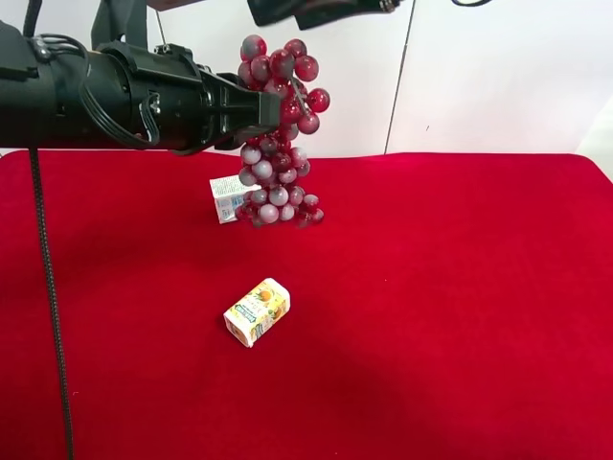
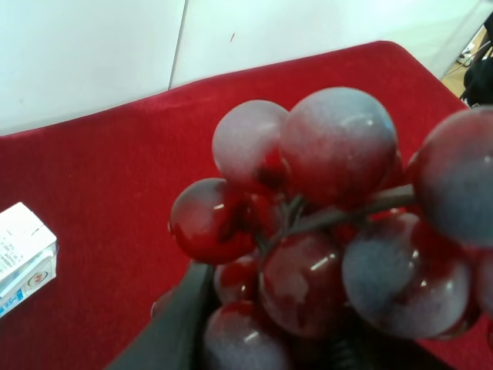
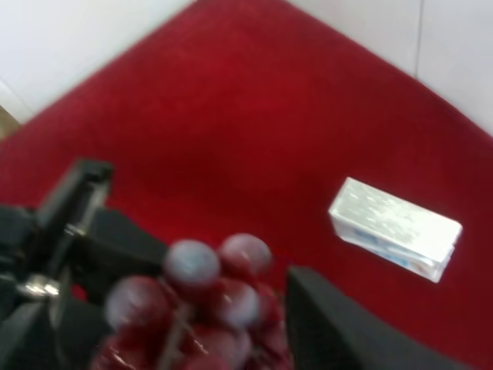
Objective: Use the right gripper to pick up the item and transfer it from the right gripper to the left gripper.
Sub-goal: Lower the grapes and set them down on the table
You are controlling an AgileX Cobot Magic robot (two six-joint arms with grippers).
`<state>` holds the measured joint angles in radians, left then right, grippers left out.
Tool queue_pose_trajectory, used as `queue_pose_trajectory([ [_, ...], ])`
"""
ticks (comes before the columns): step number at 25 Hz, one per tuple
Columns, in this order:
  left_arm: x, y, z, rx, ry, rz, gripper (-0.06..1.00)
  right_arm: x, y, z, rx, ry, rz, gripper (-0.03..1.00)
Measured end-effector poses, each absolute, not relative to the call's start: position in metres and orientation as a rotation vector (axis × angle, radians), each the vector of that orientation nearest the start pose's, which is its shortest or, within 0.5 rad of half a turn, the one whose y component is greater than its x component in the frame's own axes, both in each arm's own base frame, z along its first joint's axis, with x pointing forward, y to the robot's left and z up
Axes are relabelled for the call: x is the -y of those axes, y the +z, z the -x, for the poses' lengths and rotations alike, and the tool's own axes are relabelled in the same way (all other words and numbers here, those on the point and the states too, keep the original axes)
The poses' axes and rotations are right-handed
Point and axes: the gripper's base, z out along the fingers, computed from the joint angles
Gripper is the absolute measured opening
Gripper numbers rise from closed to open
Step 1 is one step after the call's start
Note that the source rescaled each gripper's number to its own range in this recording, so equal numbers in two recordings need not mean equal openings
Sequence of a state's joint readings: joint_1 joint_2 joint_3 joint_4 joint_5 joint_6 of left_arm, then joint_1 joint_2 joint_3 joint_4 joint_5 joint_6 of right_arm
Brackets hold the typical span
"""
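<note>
The left claw (image 1: 271, 107) is clenched on the upper part of the grapes (image 1: 278, 177), which hang in the air over the red worktop (image 1: 460, 287), toward its far edge. The right claw (image 1: 306, 11) sits just above the bunch. That claw is released.

Grapes (image 1: 278, 192) glossy, partly frosted; cloth (image 1: 460, 307) matt, velvety; yellow-white carton (image 1: 257, 311) smooth.
</note>
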<state>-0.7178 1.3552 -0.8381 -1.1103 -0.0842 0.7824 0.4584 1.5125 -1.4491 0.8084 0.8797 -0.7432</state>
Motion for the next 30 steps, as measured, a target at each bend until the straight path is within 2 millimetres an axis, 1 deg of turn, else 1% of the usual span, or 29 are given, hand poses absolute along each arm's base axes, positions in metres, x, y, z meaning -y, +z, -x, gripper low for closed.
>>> queue_pose_trajectory([
  [2, 0.191, 0.288, -0.229, -1.984, -0.606, -0.339, 0.0, -0.19, 0.385, -0.276, -2.039, 0.783, 0.975, 0.63],
  [7, 0.191, 0.288, -0.229, -1.983, -0.605, -0.337, 0.0, -0.185, 0.381, -0.278, -2.098, 0.714, 0.958, 0.8],
  [10, 0.191, 0.288, -0.23, -1.98, -0.601, -0.333, 0.0, -0.183, 0.378, -0.277, -2.148, 0.69, 0.966, 0.85],
  [18, 0.19, 0.289, -0.23, -1.976, -0.595, -0.327, 0.0, -0.177, 0.37, -0.273, -2.291, 0.648, 0.942, 0.87],
  [23, 0.19, 0.289, -0.23, -1.967, -0.581, -0.349, 0.0, -0.166, 0.364, -0.269, -2.428, 0.543, 0.913, 0.87],
  [25, 0.188, 0.289, -0.232, -1.963, -0.567, -0.354, 0.0, -0.161, 0.365, -0.266, -2.472, 0.5, 0.896, 0.87],
  [27, 0.183, 0.289, -0.236, -1.961, -0.549, -0.341, 0.0, -0.155, 0.371, -0.259, -2.483, 0.468, 0.882, 0.87],
  [30, 0.17, 0.288, -0.245, -1.968, -0.515, -0.299, 0.0, -0.147, 0.382, -0.247, -2.498, 0.44, 0.861, 0.87],
])
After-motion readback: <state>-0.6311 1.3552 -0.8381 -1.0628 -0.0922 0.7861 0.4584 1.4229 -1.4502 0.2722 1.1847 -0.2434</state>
